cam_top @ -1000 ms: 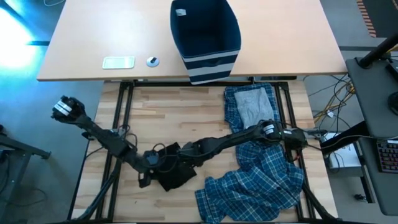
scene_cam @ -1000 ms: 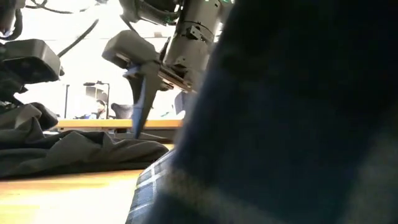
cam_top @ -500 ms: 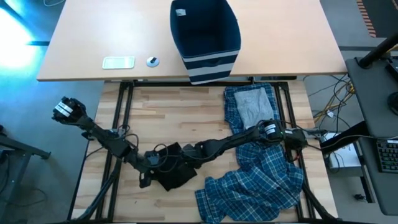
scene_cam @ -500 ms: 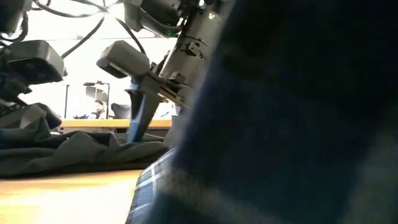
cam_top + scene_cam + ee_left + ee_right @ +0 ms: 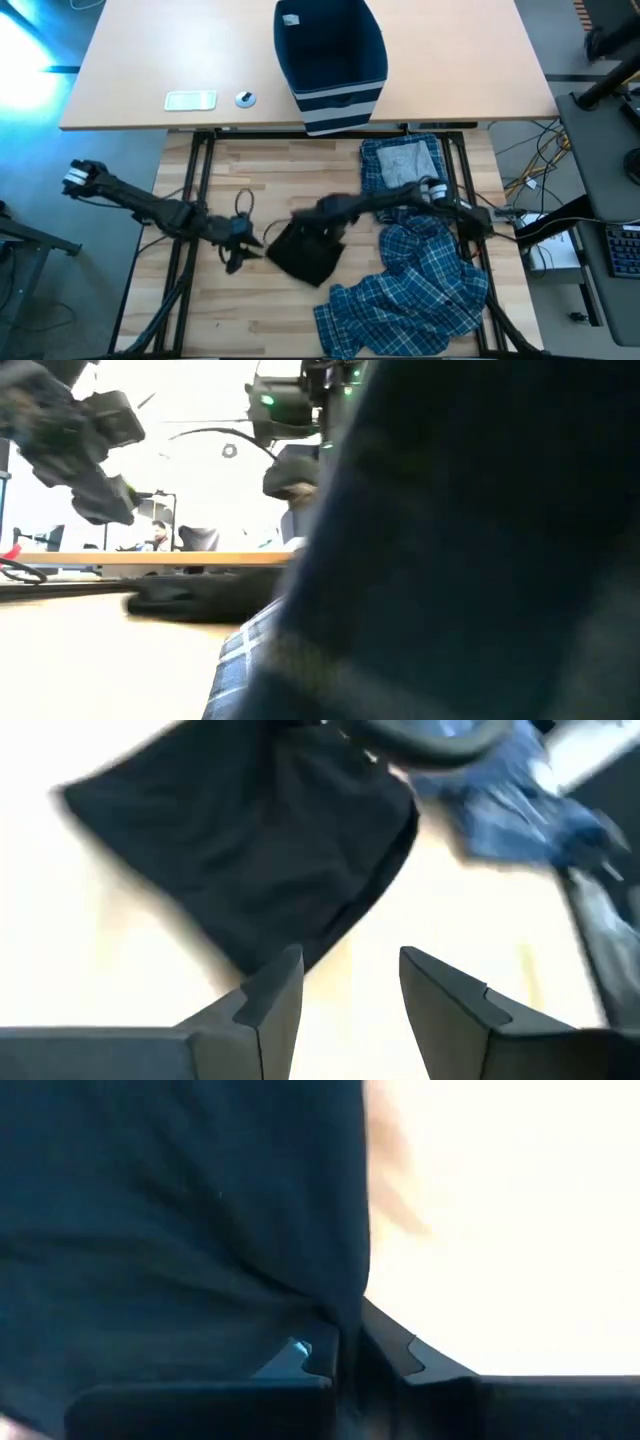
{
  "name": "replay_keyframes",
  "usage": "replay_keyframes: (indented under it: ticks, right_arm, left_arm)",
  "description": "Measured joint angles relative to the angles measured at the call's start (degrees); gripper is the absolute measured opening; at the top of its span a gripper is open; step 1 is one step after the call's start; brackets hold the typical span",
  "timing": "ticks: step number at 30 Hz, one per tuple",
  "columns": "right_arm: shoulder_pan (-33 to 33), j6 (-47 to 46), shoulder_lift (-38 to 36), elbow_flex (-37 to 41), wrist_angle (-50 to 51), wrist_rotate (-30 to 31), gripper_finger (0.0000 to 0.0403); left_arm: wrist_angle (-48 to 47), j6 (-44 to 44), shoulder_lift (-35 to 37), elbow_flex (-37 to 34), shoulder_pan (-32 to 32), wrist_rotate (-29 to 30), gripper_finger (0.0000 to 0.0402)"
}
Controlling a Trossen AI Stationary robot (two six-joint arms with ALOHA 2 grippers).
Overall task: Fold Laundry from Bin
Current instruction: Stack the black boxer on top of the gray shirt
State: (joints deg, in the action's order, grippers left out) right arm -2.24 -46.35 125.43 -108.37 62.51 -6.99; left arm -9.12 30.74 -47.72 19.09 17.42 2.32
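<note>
Near the middle of the wooden bench the right gripper is pinched on the black piece's top edge. The left gripper sits just beside it, fingers partly spread, holding nothing. Plaid laundry covers the right-hand edge, and the bin is on the far desk.

A slatted wooden table fills the lower centre of the high view, carrying a black cloth at its middle, blue plaid garments at lower right and a grey shirt above them. Across the top, a tan desk bears the striped navy bin, a pale flat card and a small round object.
</note>
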Motion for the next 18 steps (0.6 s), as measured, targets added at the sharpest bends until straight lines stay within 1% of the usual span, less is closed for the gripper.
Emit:
replay_keyframes:
  ticks: [3,8,9,11,14,18]
  right_arm:
    - [2.7,4.7,-1.7,0.0,9.4,-0.5,0.0011]
    - [7.0,8.6,-5.3,0.1,18.9,-0.5,0.001]
    - [7.9,8.9,-6.1,0.1,20.8,0.2,0.001]
    - [9.4,9.0,-7.4,0.1,23.6,3.9,0.001]
    - [12.1,9.2,-9.6,1.1,26.4,8.2,0.001]
    - [17.6,10.2,-14.0,4.9,27.2,12.7,0.001]
  left_arm:
    - [2.7,-3.2,-0.1,0.0,-6.6,0.9,0.0152]
    - [12.1,-7.5,-3.0,0.0,-18.2,-4.1,0.0152]
    - [14.3,-7.8,-3.6,0.0,-20.1,-4.8,0.0152]
    - [17.6,-7.8,-5.0,0.0,-23.3,-6.2,0.0152]
    - [19.6,-8.3,-7.3,1.1,-25.9,-9.4,0.0152]
    - [19.1,-10.0,-11.2,2.9,-26.2,-10.5,0.0152]
